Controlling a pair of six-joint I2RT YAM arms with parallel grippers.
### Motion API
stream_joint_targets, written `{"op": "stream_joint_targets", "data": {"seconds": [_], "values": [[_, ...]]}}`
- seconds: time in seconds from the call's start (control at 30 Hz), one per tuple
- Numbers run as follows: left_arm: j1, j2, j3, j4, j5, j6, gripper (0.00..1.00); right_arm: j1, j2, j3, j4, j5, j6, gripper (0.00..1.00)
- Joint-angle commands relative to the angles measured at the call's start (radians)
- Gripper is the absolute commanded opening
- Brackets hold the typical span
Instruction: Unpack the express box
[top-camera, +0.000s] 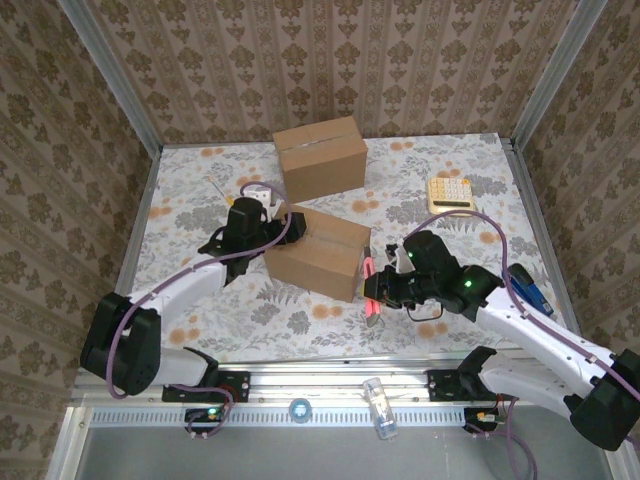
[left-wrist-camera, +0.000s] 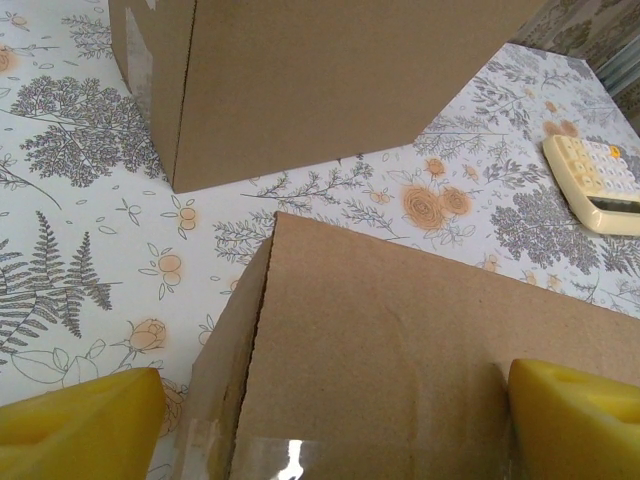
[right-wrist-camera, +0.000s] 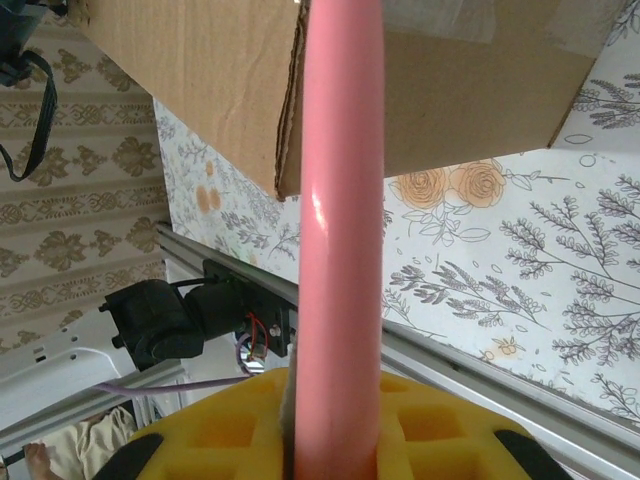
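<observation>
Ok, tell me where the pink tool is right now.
In the top view the pink tool is right of centre, clamped in the right gripper, just beside the near box's right end.

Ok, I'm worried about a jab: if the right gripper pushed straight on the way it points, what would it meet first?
Probably the near cardboard box: the pink tool held in the right gripper points at its taped end. Whether the tip already touches is unclear.

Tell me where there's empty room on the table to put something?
Bare spots: the table's near edge, in front of the near box, and the far right corner behind the calculator. Crowded: the middle, with the far box, left gripper and right gripper holding a pink stick.
</observation>
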Motion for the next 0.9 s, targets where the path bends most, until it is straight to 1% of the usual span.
{"op": "stream_joint_targets", "data": {"seconds": [0.0, 0.17, 0.33, 0.87], "values": [[-0.003, 0.099, -0.061, -0.254, -0.025, -0.021, 0.87, 0.034, -0.017, -0.015, 0.041, -0.046, 0.009, 0.0], [-0.003, 0.098, -0.029, -0.341, -0.038, -0.015, 0.87, 0.045, -0.027, -0.019, 0.038, -0.043, 0.017, 0.0], [-0.003, 0.096, -0.004, -0.393, -0.049, -0.011, 0.87, 0.056, -0.027, -0.018, 0.034, -0.05, 0.017, 0.0], [-0.003, 0.108, 0.004, -0.394, -0.048, -0.012, 0.87, 0.114, -0.065, -0.032, 0.033, -0.05, 0.042, 0.0]]}}
